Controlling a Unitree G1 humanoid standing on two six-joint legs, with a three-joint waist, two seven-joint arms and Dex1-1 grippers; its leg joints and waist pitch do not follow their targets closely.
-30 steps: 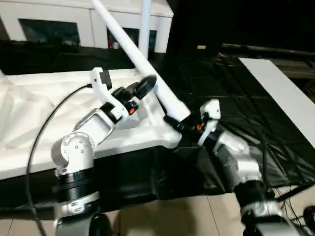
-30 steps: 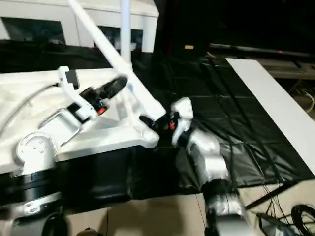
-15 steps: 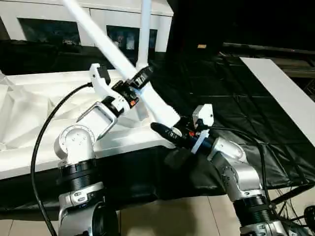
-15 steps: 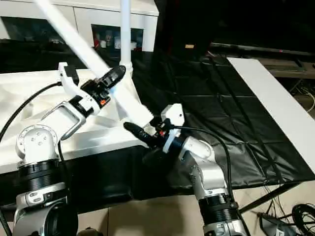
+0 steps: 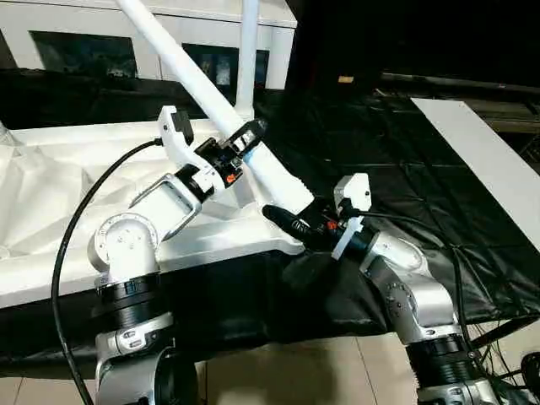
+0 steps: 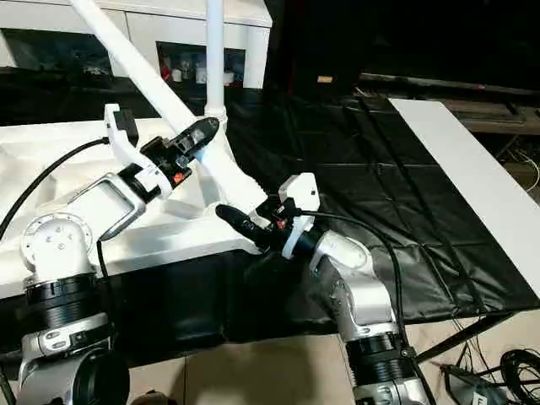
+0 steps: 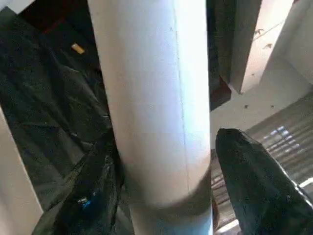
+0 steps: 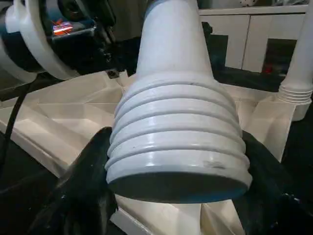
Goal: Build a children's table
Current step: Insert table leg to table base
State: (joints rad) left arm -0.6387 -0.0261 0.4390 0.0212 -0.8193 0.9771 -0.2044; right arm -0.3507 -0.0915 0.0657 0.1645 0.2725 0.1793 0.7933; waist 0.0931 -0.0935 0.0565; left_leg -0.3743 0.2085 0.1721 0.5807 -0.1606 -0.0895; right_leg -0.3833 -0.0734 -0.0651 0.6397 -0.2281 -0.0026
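Black-draped worktop (image 5: 396,181) carries tabletop (image 5: 67,181), ribs up. Tilted leg (image 5: 211,89) over near right corner: right claw (image 6: 246,229) grips threaded end, left claw (image 5: 246,137) straddles shaft, contact unclear.

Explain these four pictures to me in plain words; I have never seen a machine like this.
This is a humanoid robot with two silver arms, each ending in two black fingers. Two pictures come from cameras in its head, looking down over the arms. The other two come from cameras on its wrists, looking along the fingers.

On a black-covered surface lies a white plastic tabletop, upside down, ribs showing. One white leg already stands upright at its far corner.

Both grippers hold a second, slanted leg. The right gripper clasps its ridged thick end near the tabletop's near corner; the left gripper grips the shaft higher up. A white cabinet stands behind.
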